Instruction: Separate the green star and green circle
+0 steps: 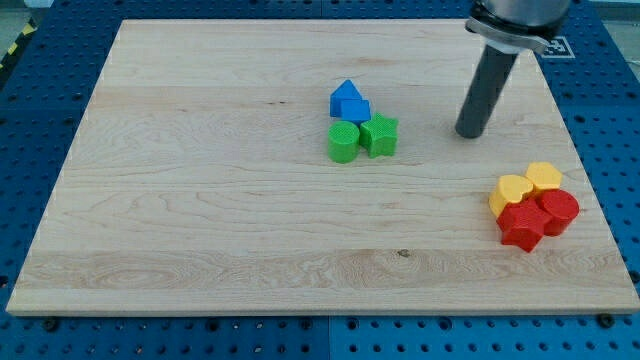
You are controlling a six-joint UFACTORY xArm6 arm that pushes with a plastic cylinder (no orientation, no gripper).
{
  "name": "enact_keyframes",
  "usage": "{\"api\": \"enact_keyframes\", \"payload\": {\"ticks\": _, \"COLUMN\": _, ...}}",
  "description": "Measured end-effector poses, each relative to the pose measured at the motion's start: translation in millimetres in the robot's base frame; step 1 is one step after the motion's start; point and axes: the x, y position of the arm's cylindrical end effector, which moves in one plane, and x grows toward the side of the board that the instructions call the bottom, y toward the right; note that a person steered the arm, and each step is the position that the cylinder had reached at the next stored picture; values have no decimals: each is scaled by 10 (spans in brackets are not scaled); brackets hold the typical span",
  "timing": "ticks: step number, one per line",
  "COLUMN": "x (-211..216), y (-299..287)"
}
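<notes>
Two green blocks, star (380, 135) touching circle (343, 142); two blue, two yellow, two red; no jaws, only my tip (468, 132) right of them

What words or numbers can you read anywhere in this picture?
None can be read.
The white tag behind the rod at the view's top right has a black pattern, too small to read.
The blocks and the board carry no writing.

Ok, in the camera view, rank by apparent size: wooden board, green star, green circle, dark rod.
1. wooden board
2. dark rod, ending at my tip
3. green star and green circle: alike, no ranking.
</notes>
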Motion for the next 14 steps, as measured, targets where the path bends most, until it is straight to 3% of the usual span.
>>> {"api": "enact_keyframes", "payload": {"ticks": 4, "x": -2, "y": -790}}
{"api": "enact_keyframes", "payload": {"ticks": 14, "x": 170, "y": -1456}}
